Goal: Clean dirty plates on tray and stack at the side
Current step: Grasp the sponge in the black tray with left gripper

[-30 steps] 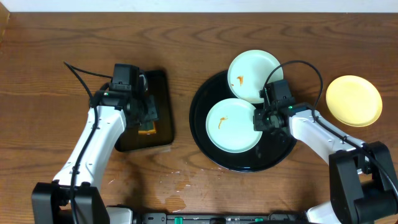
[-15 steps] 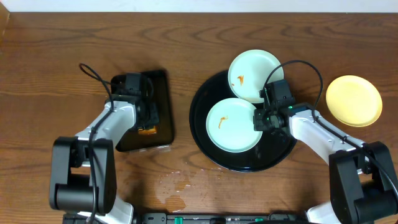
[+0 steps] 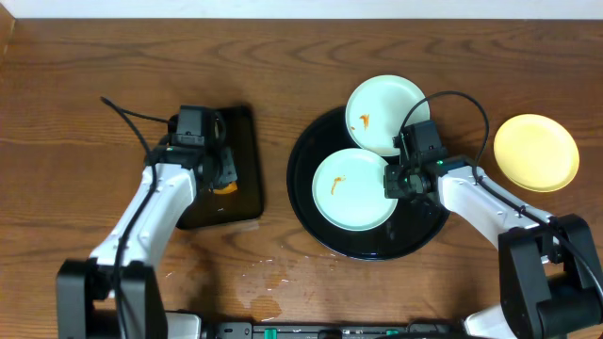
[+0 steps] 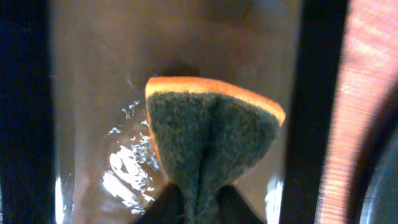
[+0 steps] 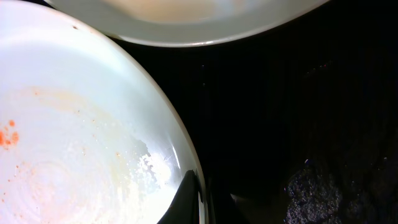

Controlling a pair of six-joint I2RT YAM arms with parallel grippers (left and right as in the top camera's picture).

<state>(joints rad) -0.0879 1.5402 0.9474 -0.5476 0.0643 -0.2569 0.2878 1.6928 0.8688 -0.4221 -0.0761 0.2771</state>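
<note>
Dark wood-grain bench (image 3: 75,75), with a wet patch (image 3: 268,278) beside the tray's (image 3: 415,240) near edge. The glossy black tray holds an orange-smeared mint plate (image 3: 353,188). A second smeared plate (image 3: 384,113) overlaps its far rim. The yellow plate (image 3: 536,152) sits to its right. The right tool (image 5: 211,202) straddles the mint plate's rim; I cannot tell if it grips. Left of the tray, the left tool (image 4: 196,205) clenches a sponge (image 4: 211,137).
</note>
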